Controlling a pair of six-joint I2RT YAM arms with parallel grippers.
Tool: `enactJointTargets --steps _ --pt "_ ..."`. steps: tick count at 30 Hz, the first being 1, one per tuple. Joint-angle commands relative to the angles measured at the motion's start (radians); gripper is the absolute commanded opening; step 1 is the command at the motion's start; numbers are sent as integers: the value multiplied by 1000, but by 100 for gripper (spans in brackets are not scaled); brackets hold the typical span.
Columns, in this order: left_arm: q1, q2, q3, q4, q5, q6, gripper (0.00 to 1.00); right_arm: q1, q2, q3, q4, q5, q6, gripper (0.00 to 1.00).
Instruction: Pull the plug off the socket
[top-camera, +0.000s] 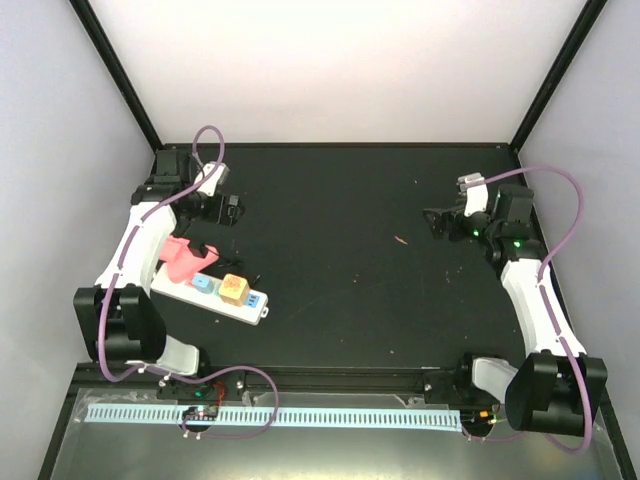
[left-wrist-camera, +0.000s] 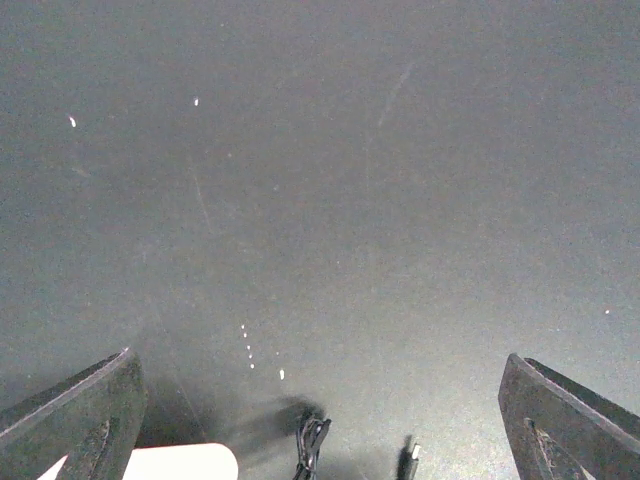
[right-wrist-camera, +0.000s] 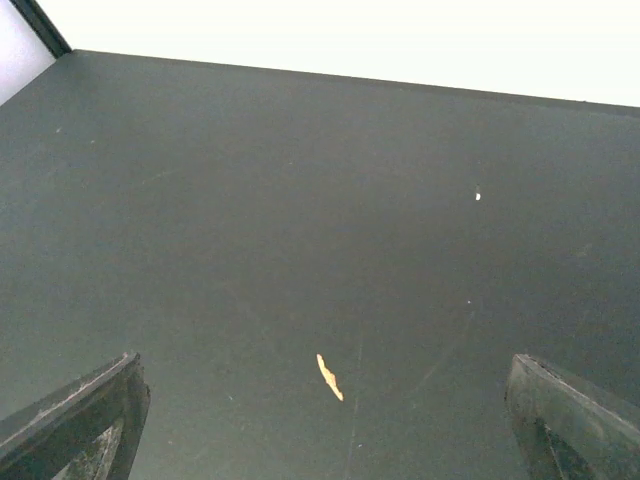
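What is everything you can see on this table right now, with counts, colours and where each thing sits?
socket: one, white, long strip lying slantwise on the near left of the table, beside the left arm
pink cloth: one, pink, on the socket's left end
blue square: one, light blue, on the socket next to the pink cloth
orange block: one, orange, mid-socket
teal square: one, teal, near the socket's right end
scrap: one, brown, on bare table right of centre
table: one, black
left end effector: one, black, open, far left, holding nothing
right end effector: one, black, open, far right, holding nothing
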Motion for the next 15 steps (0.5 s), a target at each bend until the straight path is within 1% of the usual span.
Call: enactJointTargets --steps 1,5,9,15 --pt "-11 -29 63 -36 -11 37 99 17 -36 -18 22 -29 -65 100" --pt "24 -87 70 -102 31 133 99 23 -42 -27 6 -78 -115 100" --pt "63 -156 58 -193 28 252 99 26 -32 -21 -15 -139 -153 100" --pt "181 -261 19 -342 32 426 99 28 -15 -6 -48 -177 -188 100"
